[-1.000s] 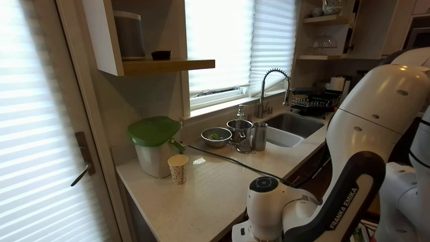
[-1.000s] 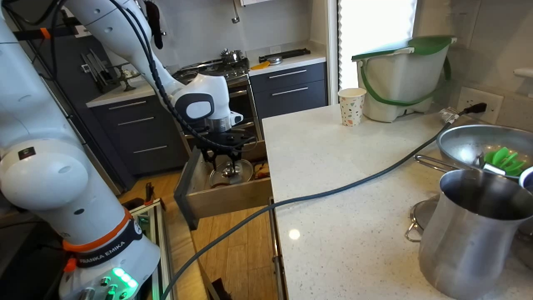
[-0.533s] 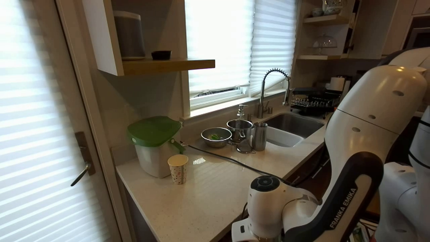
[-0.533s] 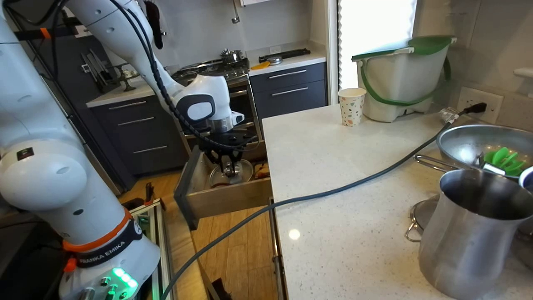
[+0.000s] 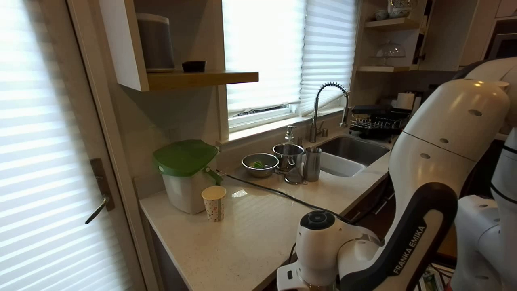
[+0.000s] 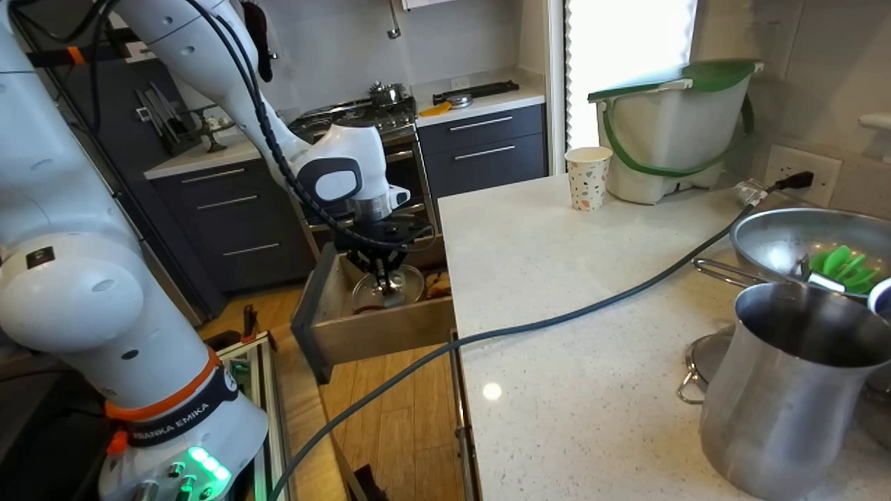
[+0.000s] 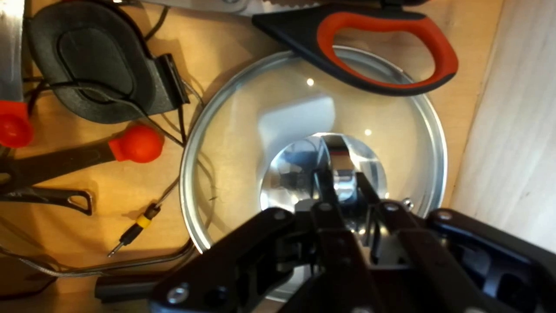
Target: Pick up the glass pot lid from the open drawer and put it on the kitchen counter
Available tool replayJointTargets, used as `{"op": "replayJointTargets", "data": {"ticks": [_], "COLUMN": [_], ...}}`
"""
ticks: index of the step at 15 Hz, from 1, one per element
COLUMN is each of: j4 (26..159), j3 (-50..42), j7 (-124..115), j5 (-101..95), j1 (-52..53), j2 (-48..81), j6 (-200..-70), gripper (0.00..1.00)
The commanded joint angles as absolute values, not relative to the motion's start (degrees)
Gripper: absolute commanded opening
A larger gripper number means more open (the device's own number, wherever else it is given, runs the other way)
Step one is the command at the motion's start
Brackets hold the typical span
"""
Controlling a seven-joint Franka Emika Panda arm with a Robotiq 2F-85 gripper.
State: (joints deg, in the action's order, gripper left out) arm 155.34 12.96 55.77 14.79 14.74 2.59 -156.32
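Inside the open drawer [image 6: 383, 332] lies the round glass pot lid [image 7: 282, 174], clear with a silvery rim and a shiny metal centre piece. My gripper [image 7: 342, 178] points down over its middle, fingers close together on either side of the lid's raised metal handle [image 7: 341, 163], shut on it. In an exterior view the lid [image 6: 412, 287] still sits low in the drawer, below the gripper [image 6: 385, 284]. The kitchen counter [image 6: 529, 250] stands right beside the drawer. In an exterior view showing the counter [image 5: 230, 250], the fingers are below the frame.
Orange-and-black scissors [image 7: 438, 50] overlap the lid's rim. Cables, a black tool [image 7: 95, 65] and a red-ended spoon [image 7: 139, 143] lie beside it. On the counter are a thick cable [image 6: 515, 332], paper cup [image 6: 588, 181], green-lidded bin [image 6: 668, 139], steel bowl [image 6: 773, 229] and metal pitcher [image 6: 779, 403].
My gripper's fingers have come together from a wide stance onto the lid's handle. The arm has shifted only slightly, and the lid stays in the drawer.
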Motion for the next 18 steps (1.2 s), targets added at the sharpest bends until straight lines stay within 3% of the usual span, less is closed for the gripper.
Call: {"op": "replayJointTargets", "data": {"ticks": [1, 18], "j4": [154.48, 148.06], "j3": [13.99, 8.6], "j7": [57.44, 56.91], "j5": [17.13, 19.03], "j1": [13.1, 14.15], "j2": [0.82, -15.18], "j6": [-154.38, -130.92], "gripper": [0.04, 0.04]}}
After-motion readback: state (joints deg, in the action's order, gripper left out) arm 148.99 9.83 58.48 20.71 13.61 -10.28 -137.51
